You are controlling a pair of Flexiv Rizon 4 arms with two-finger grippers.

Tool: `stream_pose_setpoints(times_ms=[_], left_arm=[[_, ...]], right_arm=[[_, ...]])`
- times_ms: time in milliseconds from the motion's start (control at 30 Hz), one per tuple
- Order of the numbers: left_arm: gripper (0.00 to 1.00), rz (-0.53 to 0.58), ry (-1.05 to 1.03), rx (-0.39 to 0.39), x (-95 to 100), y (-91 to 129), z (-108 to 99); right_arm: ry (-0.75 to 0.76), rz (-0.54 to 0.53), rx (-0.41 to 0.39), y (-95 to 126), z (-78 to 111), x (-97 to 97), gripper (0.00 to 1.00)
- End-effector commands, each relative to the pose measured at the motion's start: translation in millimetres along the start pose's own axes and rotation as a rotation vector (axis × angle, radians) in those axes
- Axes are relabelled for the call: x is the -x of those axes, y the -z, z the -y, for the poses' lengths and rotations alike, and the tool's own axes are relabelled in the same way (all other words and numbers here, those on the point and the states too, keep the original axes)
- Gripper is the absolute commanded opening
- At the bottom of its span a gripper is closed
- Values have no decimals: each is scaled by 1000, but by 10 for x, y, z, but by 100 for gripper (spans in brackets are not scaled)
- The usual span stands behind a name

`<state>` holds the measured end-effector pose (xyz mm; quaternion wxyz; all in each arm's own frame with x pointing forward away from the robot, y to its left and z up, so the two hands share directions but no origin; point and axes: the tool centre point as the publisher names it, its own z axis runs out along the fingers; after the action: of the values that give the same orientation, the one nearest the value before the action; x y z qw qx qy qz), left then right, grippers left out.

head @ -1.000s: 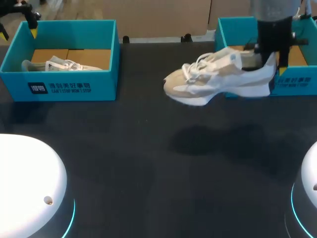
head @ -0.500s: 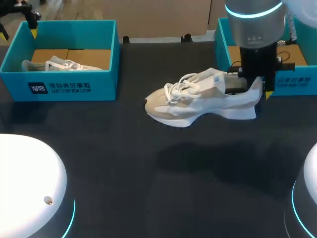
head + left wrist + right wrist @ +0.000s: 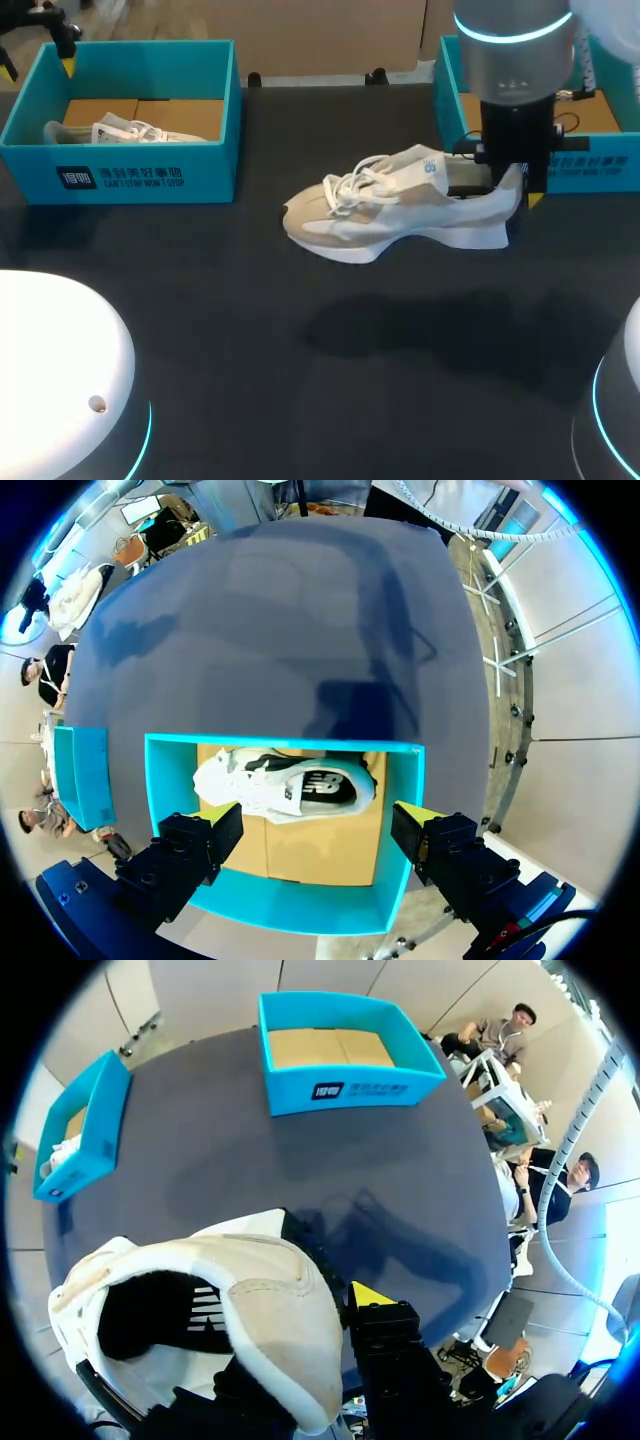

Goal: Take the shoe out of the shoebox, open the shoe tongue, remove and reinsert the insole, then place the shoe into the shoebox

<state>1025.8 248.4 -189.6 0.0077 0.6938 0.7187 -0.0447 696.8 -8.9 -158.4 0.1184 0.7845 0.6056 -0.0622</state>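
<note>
A beige and white shoe (image 3: 400, 210) hangs tilted above the dark table, toe to the left, shadow beneath it. My right gripper (image 3: 512, 185) is shut on its heel wall, one finger inside the opening; in the right wrist view the heel (image 3: 270, 1300) fills the space by the yellow fingertip (image 3: 368, 1295). Behind it stands the right blue shoebox (image 3: 590, 165), whose inside (image 3: 335, 1048) shows only cardboard. My left gripper (image 3: 315, 825) hangs open, high over the left blue shoebox (image 3: 400, 780), which holds a second white shoe (image 3: 290, 785).
The left shoebox (image 3: 150, 175) with its shoe (image 3: 120, 130) sits at the back left of the table (image 3: 250, 330). My left gripper (image 3: 38, 62) shows at the far left corner. White robot bases (image 3: 50, 380) flank the front edge.
My right arm has carried the shoe left and nearer to me, away from the right shoebox toward the table's middle. The left arm has stayed put.
</note>
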Motion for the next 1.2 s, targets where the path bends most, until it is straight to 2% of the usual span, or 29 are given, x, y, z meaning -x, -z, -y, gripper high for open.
stream_pose_setpoints(times_ms=[33, 667, 867, 933, 1200], left_arm=[[100, -3, -1, -1, 0, 4, -3], [100, -3, -1, -1, 0, 4, -3], [100, -3, -1, -1, 0, 4, -3], [100, -3, -1, -1, 0, 4, -3], [100, -3, -1, -1, 0, 4, -3]], right_arm=[[1, -4, 0, 1, -3, 13, 0], [1, -4, 0, 1, -3, 13, 0], [-21, -13, 28, -208, -106, -90, 0], [-13, 21, 32, -294, -113, -123, 0], [-11, 31, 31, -705, -125, -263, 0]])
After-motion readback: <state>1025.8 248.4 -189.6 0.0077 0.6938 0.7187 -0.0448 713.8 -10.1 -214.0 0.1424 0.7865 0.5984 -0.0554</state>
